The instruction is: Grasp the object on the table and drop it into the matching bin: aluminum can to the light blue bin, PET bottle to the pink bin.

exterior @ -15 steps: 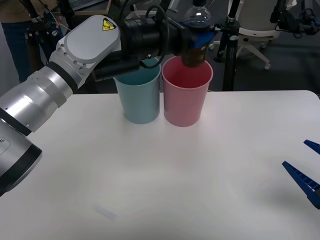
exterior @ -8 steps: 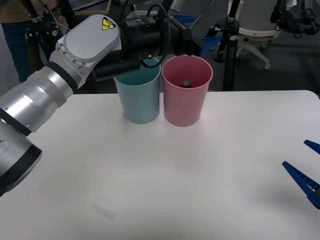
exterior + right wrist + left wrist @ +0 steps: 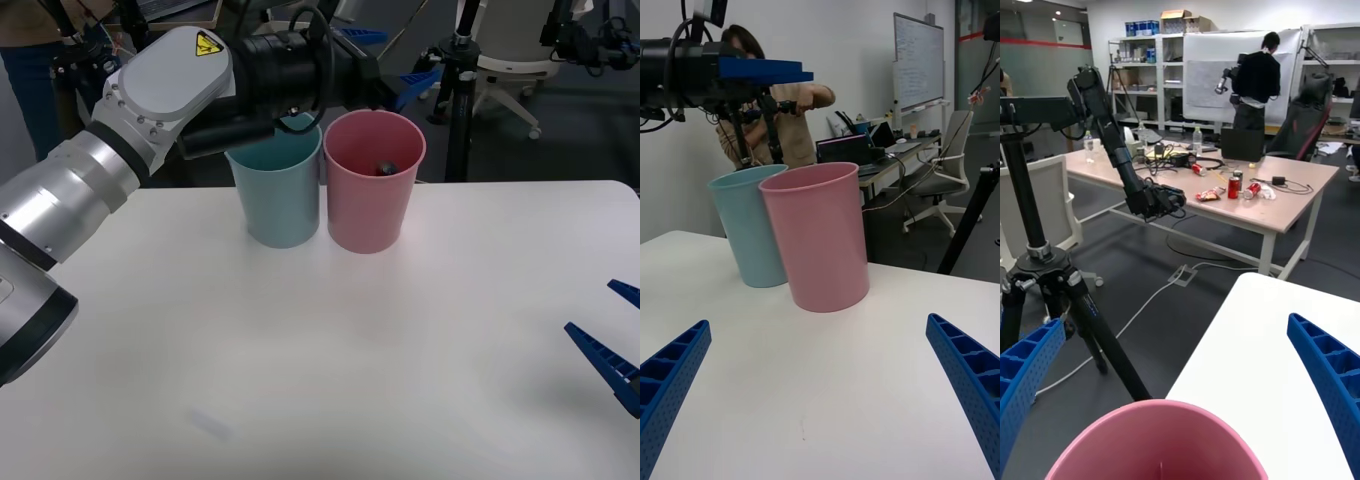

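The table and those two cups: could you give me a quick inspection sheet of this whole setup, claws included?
Surface: white table, bare in front of the bins.
Job's things: PET bottle lies inside the pink bin; light blue bin stands beside it, touching.
Clutter: nothing seen on the table.
Claws: left claw open above the pink bin; right claw open, well above the table's right side.
Cables: black cable loops on the left arm.
Surroundings: tripod, office chair, desks behind.

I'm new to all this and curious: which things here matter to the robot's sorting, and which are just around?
Part of the job:
- small dark-capped plastic bottle, inside the tall pink plastic bin
- tall light blue plastic bin
- white table
- left gripper, open

Just around:
- black tripod
- white office chair
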`<action>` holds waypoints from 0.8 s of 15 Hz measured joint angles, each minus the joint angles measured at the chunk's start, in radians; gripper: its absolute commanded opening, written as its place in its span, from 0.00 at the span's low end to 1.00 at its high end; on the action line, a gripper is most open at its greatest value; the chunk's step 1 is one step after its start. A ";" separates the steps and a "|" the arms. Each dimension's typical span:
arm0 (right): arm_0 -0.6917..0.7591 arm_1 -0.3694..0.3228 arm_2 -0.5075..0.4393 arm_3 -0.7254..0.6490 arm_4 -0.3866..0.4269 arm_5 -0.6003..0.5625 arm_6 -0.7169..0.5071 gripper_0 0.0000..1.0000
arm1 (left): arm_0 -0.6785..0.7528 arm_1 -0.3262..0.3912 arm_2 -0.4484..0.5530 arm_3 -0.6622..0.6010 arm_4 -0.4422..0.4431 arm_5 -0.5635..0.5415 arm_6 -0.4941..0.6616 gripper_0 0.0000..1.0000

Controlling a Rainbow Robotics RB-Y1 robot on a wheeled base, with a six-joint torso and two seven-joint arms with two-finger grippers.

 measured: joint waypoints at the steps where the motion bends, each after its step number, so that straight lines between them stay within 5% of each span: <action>1: 0.000 0.000 0.000 0.000 0.000 0.000 0.000 1.00 | 0.001 0.011 -0.001 0.000 0.019 -0.023 -0.007 1.00; 12: 0.000 0.000 0.000 0.000 0.000 0.000 0.000 1.00 | 0.176 0.286 -0.001 -0.310 0.217 -0.049 -0.064 1.00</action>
